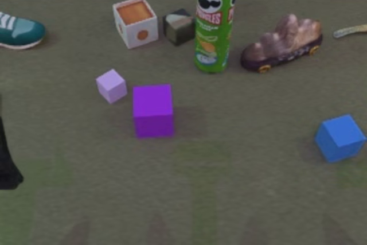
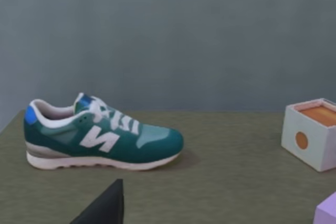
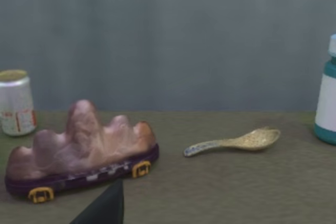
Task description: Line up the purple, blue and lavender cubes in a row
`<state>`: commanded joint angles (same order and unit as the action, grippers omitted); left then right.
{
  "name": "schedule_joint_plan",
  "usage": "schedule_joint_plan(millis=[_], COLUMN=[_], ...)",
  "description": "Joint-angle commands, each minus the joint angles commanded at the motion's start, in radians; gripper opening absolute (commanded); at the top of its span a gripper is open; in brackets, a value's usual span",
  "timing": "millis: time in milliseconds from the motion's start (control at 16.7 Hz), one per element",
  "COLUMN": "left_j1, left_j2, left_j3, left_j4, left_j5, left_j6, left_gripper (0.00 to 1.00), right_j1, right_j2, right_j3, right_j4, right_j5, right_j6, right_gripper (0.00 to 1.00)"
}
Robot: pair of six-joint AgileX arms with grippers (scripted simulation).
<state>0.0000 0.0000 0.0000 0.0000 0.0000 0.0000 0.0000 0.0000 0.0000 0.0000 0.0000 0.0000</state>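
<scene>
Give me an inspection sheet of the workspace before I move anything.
Surface: olive table, flat.
Job's things: lavender cube close beside purple cube; blue cube far right, apart.
Clutter: shoe, orange-faced cube, dark cube, chips can, rock-shaped toy on wheels, spoon, drink can, bottle.
Grippers: left arm at left edge; right unseen from above.
Cables: nothing seen.
Surroundings: grey wall.

Open table (image 1: pixel 241 199) lies around my blue cube (image 1: pixel 339 137). The lavender cube (image 1: pixel 111 85) sits just beside the purple cube (image 1: pixel 152 110), and the can (image 1: pixel 215 21) stands behind them.
</scene>
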Motion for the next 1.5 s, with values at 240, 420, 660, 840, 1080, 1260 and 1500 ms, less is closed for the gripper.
schedule_joint_plan(millis=[240, 420, 660, 840, 1080, 1260, 1500], left_j1=[-0.011, -0.048, -0.116, -0.169, -0.231, -0.264, -0.289], left_j2=[0.022, 0.119, 0.387, 0.684, 1.166, 1.537, 1.967], left_j3=[0.028, 0.144, 0.404, 0.633, 0.964, 1.23, 1.6], left_j4=[-0.02, -0.106, -0.321, -0.536, -0.851, -1.073, -1.291], left_j5=[0.007, 0.027, 0.058, 0.075, 0.085, 0.081, 0.064], left_j6=[0.009, 0.044, 0.123, 0.198, 0.302, 0.376, 0.463], left_gripper=[1.0, 1.0, 1.0, 1.0, 1.0, 1.0, 1.0], right_j1=[0.0, 0.0, 0.0, 0.0, 0.0, 0.0, 0.0], right_j2=[0.0, 0.0, 0.0, 0.0, 0.0, 0.0, 0.0], right_j3=[0.0, 0.0, 0.0, 0.0, 0.0, 0.0, 0.0], right_j4=[0.0, 0.0, 0.0, 0.0, 0.0, 0.0, 0.0], right_j5=[0.0, 0.0, 0.0, 0.0, 0.0, 0.0, 0.0], right_j6=[0.0, 0.0, 0.0, 0.0, 0.0, 0.0, 0.0], right_gripper=[1.0, 1.0, 1.0, 1.0, 1.0, 1.0, 1.0])
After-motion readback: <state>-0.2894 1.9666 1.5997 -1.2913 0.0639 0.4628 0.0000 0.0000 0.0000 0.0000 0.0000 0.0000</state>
